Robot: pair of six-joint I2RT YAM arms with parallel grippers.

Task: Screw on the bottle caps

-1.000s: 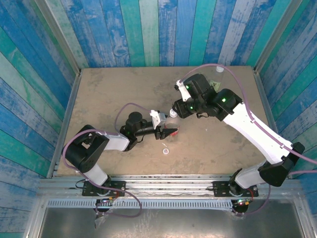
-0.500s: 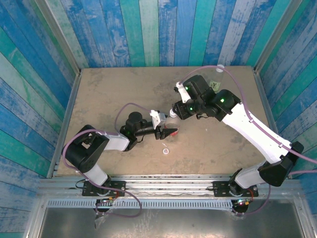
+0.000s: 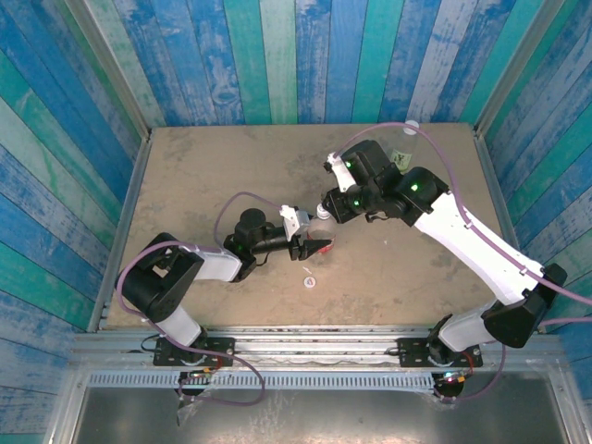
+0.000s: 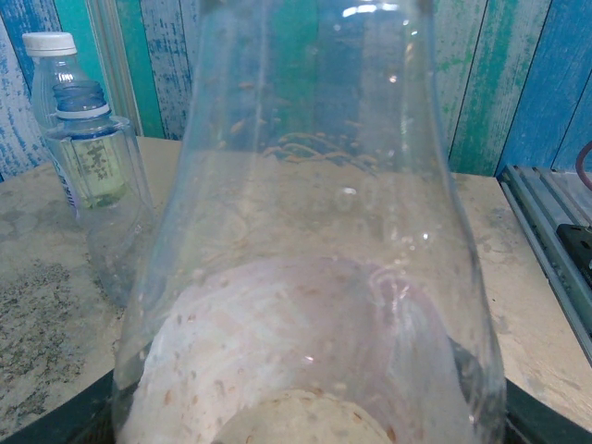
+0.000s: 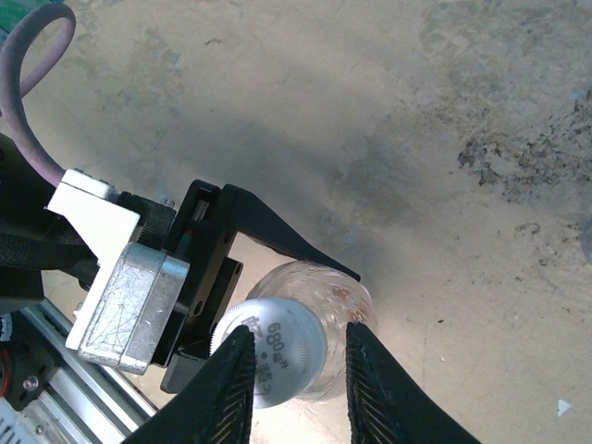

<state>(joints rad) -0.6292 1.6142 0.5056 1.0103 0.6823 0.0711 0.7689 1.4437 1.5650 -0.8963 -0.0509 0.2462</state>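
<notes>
My left gripper point(image 3: 317, 246) is shut on the red-labelled bottle point(image 3: 325, 242), whose clear body point(image 4: 310, 231) looms close in the left wrist view. A white bottle cap point(image 5: 277, 351) sits on top of that bottle point(image 5: 338, 296). My right gripper point(image 5: 301, 338) straddles it from above, also seen at the bottle's top point(image 3: 323, 213). Its left finger point(image 5: 231, 379) is against the cap. A gap shows between the cap and the right finger point(image 5: 370, 379). A loose cap point(image 3: 309, 282) lies on the table. One left finger point(image 5: 277, 231) reaches along the bottle.
Two more bottles stand at the back right: a capped one point(image 3: 412, 139) point(image 4: 51, 83) and an uncapped yellow-green-labelled one point(image 3: 399, 159) point(image 4: 92, 157). The metal rail point(image 3: 314, 335) runs along the near table edge. Blue plank walls enclose the table on three sides.
The right gripper's jaws have narrowed around the cap on the held bottle. The left arm and its bottle have stayed put.
</notes>
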